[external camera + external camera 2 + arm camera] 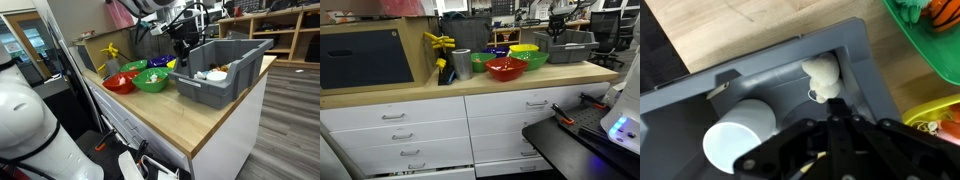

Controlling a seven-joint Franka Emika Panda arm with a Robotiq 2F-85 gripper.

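Wooden counter (205, 122) carrying a grey bin (236, 78) at its end edge, with the gripper (181, 47) hanging over the bin's interior.
The bin's walls contain a white cup (738, 141) mid-floor and a small white figure (823, 76). The figure sits propped in a bin corner, nearest the gripper (836, 120), whose dark jaws are closed.

The arm (160, 12) comes down from above the grey bin (228, 88), with the wrist pointing straight down. The gripper (182, 48) hangs over one end of the bin, above its rim. In the wrist view its fingers (805, 140) meet at the tips with nothing between them.
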